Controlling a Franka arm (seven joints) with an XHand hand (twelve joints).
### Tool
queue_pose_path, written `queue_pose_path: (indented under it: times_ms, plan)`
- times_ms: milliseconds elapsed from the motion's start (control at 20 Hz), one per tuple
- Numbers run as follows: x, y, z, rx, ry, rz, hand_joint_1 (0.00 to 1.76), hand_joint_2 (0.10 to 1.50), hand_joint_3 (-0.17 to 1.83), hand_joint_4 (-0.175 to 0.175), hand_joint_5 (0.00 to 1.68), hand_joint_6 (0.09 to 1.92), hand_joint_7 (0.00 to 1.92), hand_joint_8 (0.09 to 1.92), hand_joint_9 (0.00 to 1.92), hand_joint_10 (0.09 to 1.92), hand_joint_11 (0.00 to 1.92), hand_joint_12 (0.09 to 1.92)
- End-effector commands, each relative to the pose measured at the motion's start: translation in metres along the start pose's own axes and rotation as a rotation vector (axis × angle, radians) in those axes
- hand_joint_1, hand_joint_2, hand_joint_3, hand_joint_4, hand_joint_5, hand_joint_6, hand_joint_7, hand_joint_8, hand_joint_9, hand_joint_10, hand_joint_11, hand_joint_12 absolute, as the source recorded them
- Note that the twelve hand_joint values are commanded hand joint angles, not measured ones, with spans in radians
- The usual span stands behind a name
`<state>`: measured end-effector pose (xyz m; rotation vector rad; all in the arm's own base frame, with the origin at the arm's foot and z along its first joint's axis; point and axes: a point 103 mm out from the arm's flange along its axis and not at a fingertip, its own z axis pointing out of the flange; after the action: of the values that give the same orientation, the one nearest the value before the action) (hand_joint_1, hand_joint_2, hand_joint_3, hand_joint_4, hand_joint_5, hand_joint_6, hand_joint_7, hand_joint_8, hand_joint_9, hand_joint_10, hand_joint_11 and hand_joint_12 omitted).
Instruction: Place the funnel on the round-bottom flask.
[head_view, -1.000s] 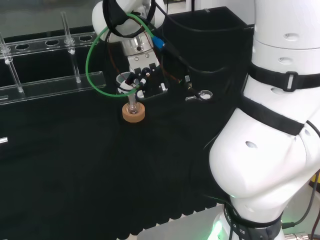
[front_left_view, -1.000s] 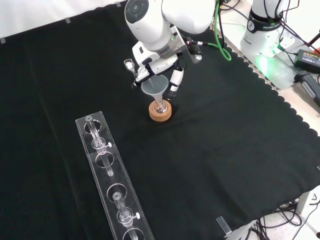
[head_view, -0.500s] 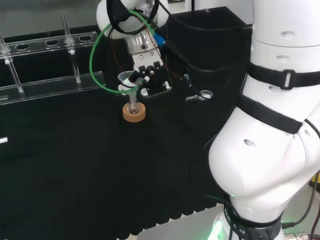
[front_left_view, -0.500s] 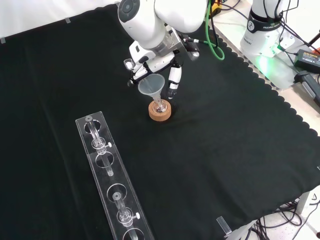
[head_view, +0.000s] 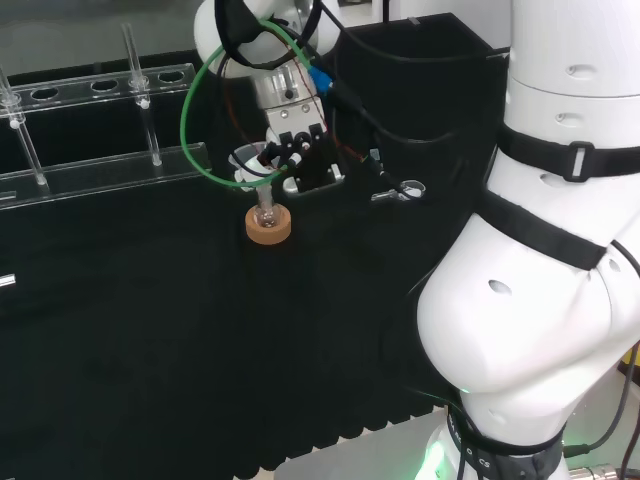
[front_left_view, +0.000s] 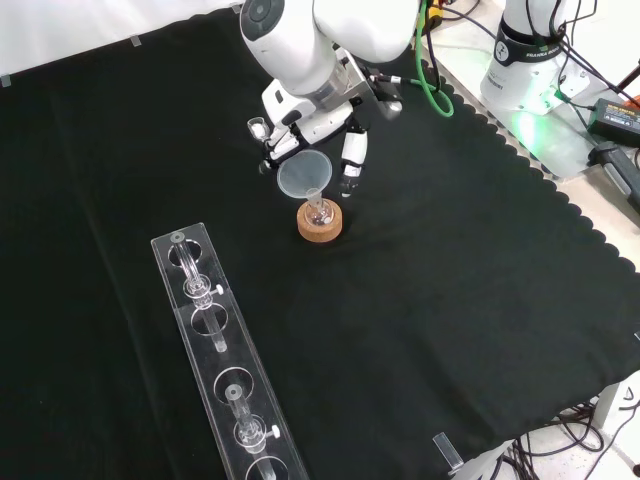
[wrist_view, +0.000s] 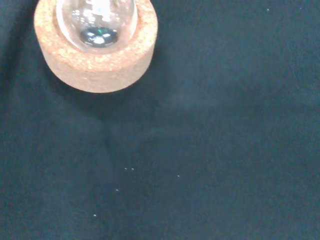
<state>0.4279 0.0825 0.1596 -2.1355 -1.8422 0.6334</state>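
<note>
**Funnel seated, release pending**

Judged to be the last step: funnel (front_left_view: 304, 176) with stem apparently down in the flask (front_left_view: 319, 212), bowl leaning a little toward the hand (front_left_view: 318, 112) in the front view. Flask upright in a cork ring (front_left_view: 320, 222) near mid-cloth. Fingers (front_left_view: 352, 160) close beside the funnel's bowl; whether pinching the rim or just clear of it, cannot tell. Next, probably: ease the fingers off and lift straight away, without dragging the bowl or tipping the flask out of the ring.

Counted: one funnel, one flask, one ring, the last two seen close in the wrist view (wrist_view: 95, 47). One long clear rack (front_left_view: 225, 365) near the front edge, well apart.
</note>
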Motion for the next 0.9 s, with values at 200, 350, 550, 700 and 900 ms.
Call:
queue_pose_path:
  times_ms: [200, 350, 550, 700, 900]
  plan:
    - [-0.006, 0.001, 0.000, 0.020, -0.007, 0.011, 0.17, 0.81, 0.08, -0.175, 0.07, 0.09, 0.00, 0.98, 0.09, 1.06, 0.50, 1.54]
    - [-0.001, 0.002, -0.002, 0.047, -0.014, 0.032, 0.17, 0.81, 0.07, -0.175, 0.06, 0.09, 0.00, 0.90, 0.04, 1.07, 0.48, 1.55]
    - [-0.002, 0.000, -0.004, 0.061, -0.006, 0.019, 0.15, 0.72, 0.02, -0.175, 0.00, 0.09, 0.00, 0.16, 0.00, 0.70, 0.33, 1.56]
    - [0.004, -0.003, -0.008, 0.045, 0.017, -0.004, 0.09, 0.67, -0.01, -0.175, 0.00, 0.09, 0.00, 0.09, 0.00, 0.29, 0.20, 1.55]
    - [-0.016, -0.006, -0.008, 0.008, 0.014, -0.021, 0.03, 0.66, -0.01, -0.175, 0.00, 0.09, 0.00, 0.09, 0.00, 0.09, 0.08, 1.55]
